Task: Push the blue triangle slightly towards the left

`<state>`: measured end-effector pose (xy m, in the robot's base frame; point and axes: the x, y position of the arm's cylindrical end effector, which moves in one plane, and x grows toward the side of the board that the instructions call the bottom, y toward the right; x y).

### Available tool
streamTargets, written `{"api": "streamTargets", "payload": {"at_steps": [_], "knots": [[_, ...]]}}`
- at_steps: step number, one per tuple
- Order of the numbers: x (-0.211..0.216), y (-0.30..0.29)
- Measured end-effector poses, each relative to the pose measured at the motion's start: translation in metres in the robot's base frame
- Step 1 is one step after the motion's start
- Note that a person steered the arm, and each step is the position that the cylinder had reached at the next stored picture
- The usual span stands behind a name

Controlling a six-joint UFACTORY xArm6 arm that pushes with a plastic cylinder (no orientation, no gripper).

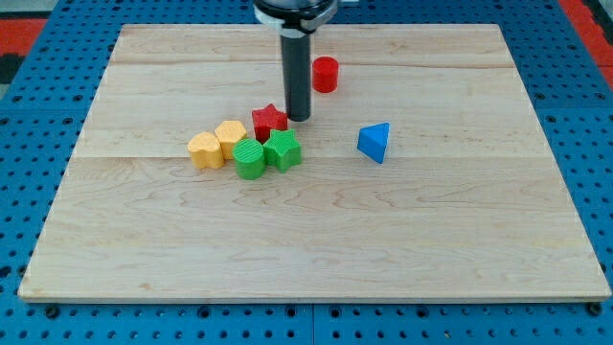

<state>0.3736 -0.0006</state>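
- No writing, brand or label seen anywhere on the blocks, the rod or the wooden board [316, 240].
- No container seen; all blocks lay straight on the board, which rested on a blue perforated table [29, 144].
- Counted seven blocks in total: two red, two green, two yellow-orange, and one blue.
- Blue triangle [374, 142] stood alone, to the view's right of the centre, well apart from the cluster.
- Red cylinder [325, 74] stood near the view's top, just to the view's right of the rod.
- Red star [269, 122] lay at the top of the cluster, with a green star-like block [283, 150] just below it.
- Rounded green block [250, 159] touched the green star-like block on the view's left.
- Two yellow-orange blocks [230, 139] and [205, 150] lay side by side at the cluster's left end.
- My tip [299, 119] stood just beside the red star, on its right in the view, and well to the view's left of the blue triangle.
- Plain rod, nothing pinched or held; contact with the red star could not be told.
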Motion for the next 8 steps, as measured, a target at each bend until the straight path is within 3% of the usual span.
{"api": "streamTargets", "payload": {"at_steps": [1,2,4,5,7,8], "knots": [[0.0,0.085],[0.029,0.157],[0.049,0.045],[-0.002,0.064],[-0.028,-0.058],[-0.054,-0.056]]}}
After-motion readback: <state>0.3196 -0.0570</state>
